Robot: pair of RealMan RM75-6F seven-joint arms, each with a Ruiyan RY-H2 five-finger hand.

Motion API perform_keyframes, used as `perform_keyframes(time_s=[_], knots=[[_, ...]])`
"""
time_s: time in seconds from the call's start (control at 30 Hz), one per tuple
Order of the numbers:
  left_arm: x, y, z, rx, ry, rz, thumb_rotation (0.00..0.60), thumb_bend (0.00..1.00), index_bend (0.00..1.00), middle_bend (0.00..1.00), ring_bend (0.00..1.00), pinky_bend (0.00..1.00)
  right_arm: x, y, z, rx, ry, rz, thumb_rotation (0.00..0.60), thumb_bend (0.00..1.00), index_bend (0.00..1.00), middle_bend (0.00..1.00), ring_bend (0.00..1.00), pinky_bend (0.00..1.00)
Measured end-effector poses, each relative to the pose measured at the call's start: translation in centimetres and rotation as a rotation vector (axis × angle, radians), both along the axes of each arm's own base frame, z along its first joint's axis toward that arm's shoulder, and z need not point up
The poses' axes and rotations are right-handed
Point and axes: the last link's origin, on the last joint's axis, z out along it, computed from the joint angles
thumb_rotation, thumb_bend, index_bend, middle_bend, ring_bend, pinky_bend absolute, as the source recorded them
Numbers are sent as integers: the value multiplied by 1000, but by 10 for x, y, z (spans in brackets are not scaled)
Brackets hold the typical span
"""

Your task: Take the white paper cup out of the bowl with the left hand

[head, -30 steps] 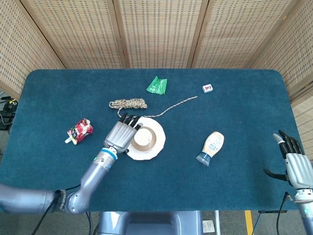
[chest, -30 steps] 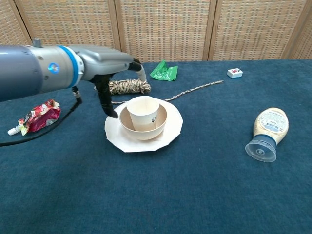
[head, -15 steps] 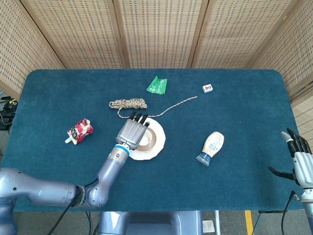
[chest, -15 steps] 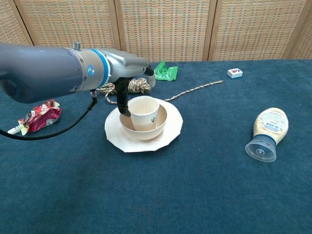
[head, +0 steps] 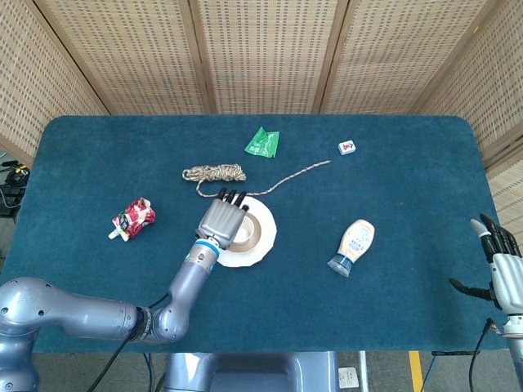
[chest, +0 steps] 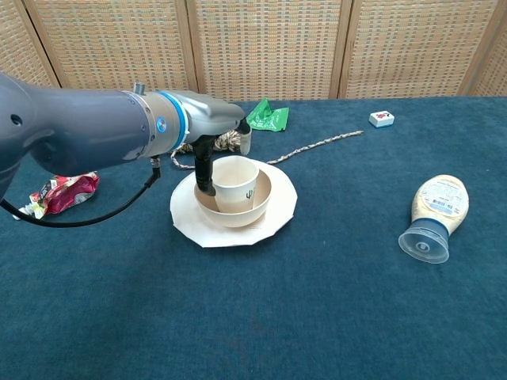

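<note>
The white paper cup [chest: 238, 186] stands upright in a tan bowl [chest: 257, 207] on a white paper plate [chest: 277, 220]. My left hand [chest: 212, 133] reaches over the cup from the left. Its dark thumb [chest: 205, 172] hangs against the cup's left wall, and its fingers [chest: 245, 139] extend behind the rim. In the head view the left hand [head: 222, 219] covers most of the cup [head: 243, 234], fingers straight and not curled. The cup sits unlifted in the bowl. My right hand [head: 503, 274] hovers at the table's right front edge, fingers spread, holding nothing.
A coil of rope [head: 214, 172] with a long tail lies just behind the plate. A green packet [head: 262, 142] and a small white tile [head: 346, 147] lie further back. A red sachet [head: 134, 218] lies to the left, a toppled sauce bottle [head: 353, 246] to the right.
My left hand has moved right from beside the plate to over the cup, and the thumb has come down along the cup's left side. The right hand has drifted slightly outward.
</note>
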Motion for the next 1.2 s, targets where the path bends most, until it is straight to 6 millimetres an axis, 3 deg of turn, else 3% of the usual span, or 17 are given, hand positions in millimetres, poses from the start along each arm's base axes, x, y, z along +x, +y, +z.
perform_keyframes(time_s=[0.37,0.57,0.77,0.93,1.07,1.2], knots=[[-3,-1,0,1,-26,-7,600,305,370,0,0,0,-1,0,1,-4,-3,-2,600,60,0,0,0,0],[0,-3,22,21,-76,-25,600,304,366,0,0,0,-1,0,1,-6,1,-4,600,61,0,0,0,0],[-3,-5,62,68,-127,-52,600,303,357,0,0,0,0,0,1,-8,3,-5,600,61,0,0,0,0],[-30,-1,92,128,-116,-24,600,302,353,0,0,0,1,1,-1,-3,8,-1,600,61,0,0,0,0],[-49,0,101,135,-134,21,600,302,351,0,0,0,2,1,-3,6,13,-3,600,61,0,0,0,0],[-79,-1,104,126,-131,77,600,302,348,0,0,0,5,1,-8,21,28,7,600,61,0,0,0,0]])
